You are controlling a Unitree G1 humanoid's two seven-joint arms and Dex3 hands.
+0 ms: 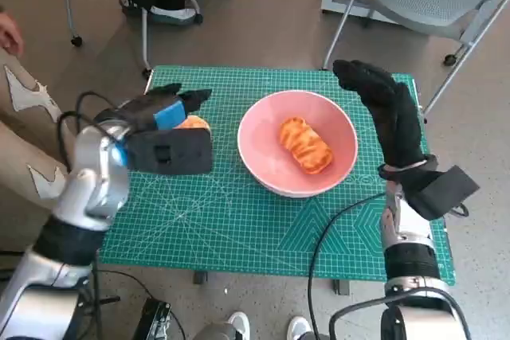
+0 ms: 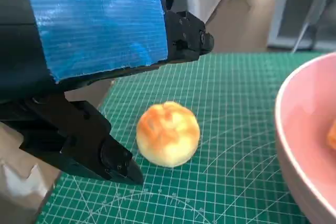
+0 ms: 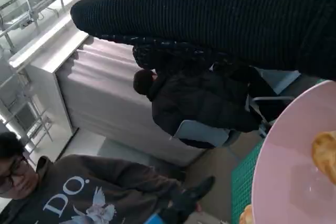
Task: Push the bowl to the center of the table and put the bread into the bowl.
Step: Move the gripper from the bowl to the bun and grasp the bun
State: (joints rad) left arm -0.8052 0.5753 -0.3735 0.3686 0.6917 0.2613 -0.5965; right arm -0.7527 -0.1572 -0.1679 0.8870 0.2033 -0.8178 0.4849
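Head view: pink round bowl (image 1: 297, 142) holding a glazed oblong bread (image 1: 305, 145); gloved right hand (image 1: 384, 109) beside it, grasp indeterminable. Left wrist view: taped left hand (image 2: 100, 61), fingers apart, over a round golden bun (image 2: 168, 133).

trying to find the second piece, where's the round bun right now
In the head view the round bun lies on the green mat, left of the pink bowl, mostly hidden under the left hand, which hovers without gripping it.
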